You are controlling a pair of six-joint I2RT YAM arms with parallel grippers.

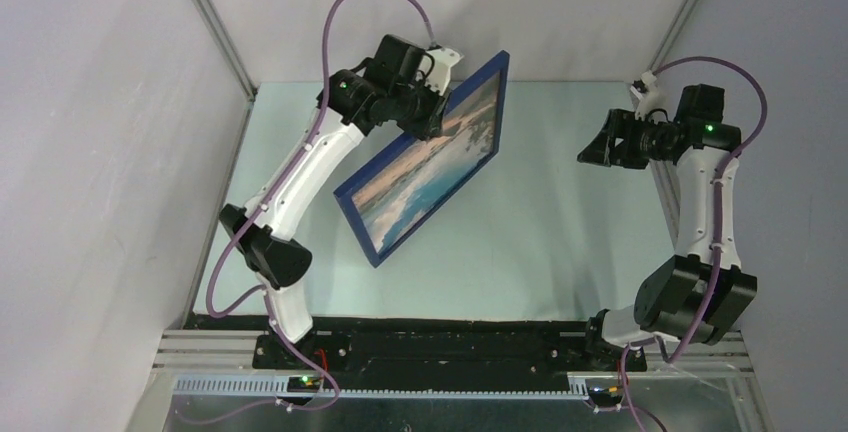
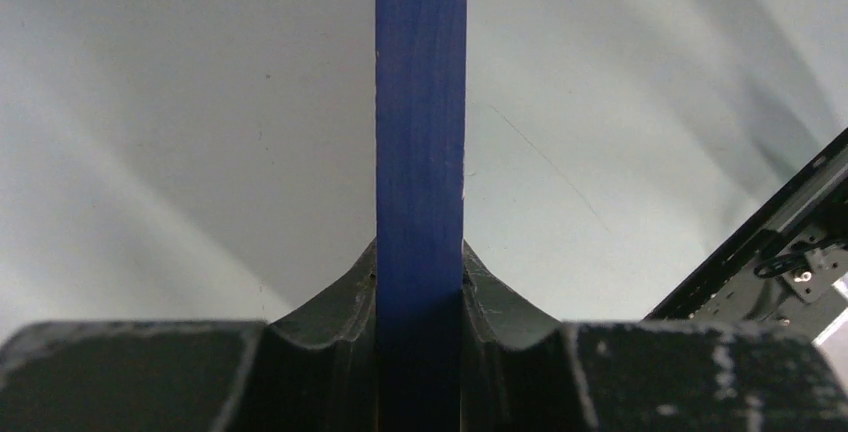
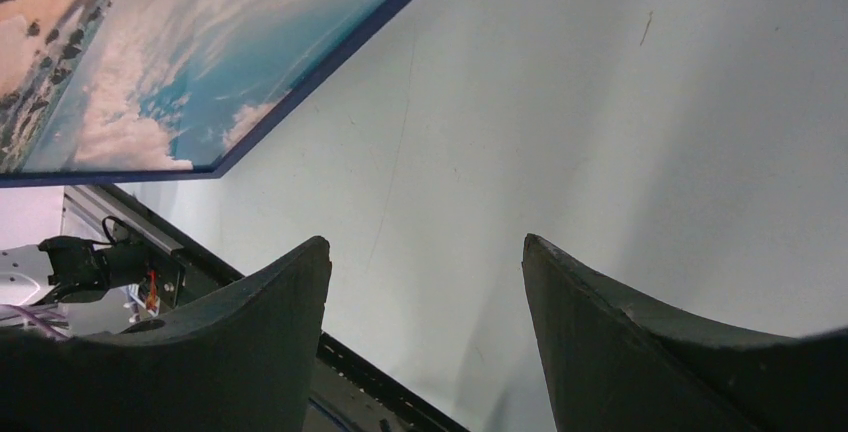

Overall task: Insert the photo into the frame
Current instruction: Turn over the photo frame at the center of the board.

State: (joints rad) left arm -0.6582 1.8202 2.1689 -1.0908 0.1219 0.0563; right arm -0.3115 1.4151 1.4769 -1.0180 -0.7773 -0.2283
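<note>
Photo [image 1: 430,167] of beach & clouds sits in frame [image 1: 500,102], which is held up at a tilt over table [image 1: 560,232], pic side facing R arm. L gripper [image 2: 420,272] jaws narrow, clamped on frame's blue edge. R gripper [image 3: 425,252] well apart on R side, jaws wide, holding nothing.
</note>
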